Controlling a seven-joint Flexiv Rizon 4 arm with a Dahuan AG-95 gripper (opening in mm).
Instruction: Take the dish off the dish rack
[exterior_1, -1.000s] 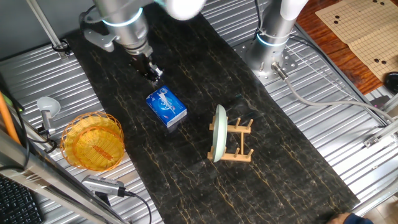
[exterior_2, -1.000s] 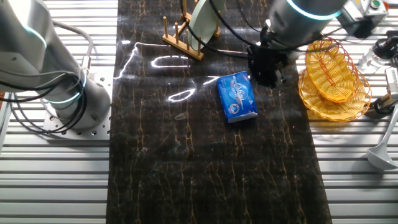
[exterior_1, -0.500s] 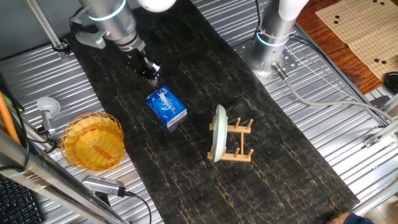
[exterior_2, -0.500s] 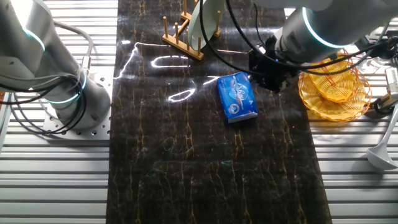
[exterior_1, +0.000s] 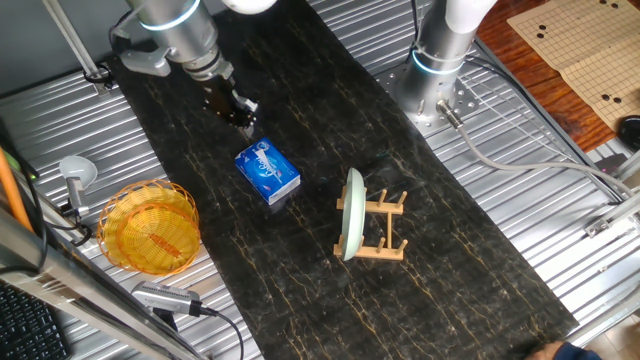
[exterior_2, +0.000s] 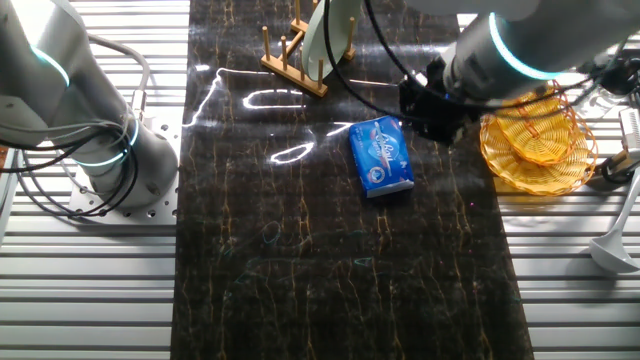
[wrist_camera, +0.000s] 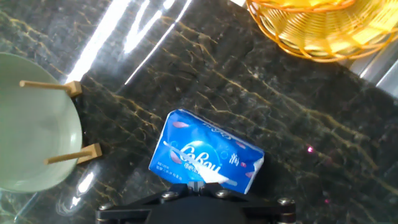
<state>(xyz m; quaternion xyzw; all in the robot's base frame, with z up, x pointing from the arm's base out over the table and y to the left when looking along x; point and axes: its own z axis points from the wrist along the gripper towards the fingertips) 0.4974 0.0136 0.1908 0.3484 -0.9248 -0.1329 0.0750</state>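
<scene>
The pale mint-green dish stands on edge in the small light-wood dish rack at the middle of the dark mat. In the other fixed view the dish and rack are at the top edge. In the hand view the dish is at the left, with two rack pegs in front of it. My gripper hangs above the mat, well apart from the rack, beside a blue tissue pack. Its jaws look closed together and empty. It also shows in the other fixed view and the hand view.
A blue tissue pack lies between the gripper and the rack. A yellow woven basket sits at the mat's edge. A second robot base stands beyond the mat. A ladle lies near the basket.
The arm tilted in place a second ago. It has barely moved in the last half second. Dish, rack and pack have not moved.
</scene>
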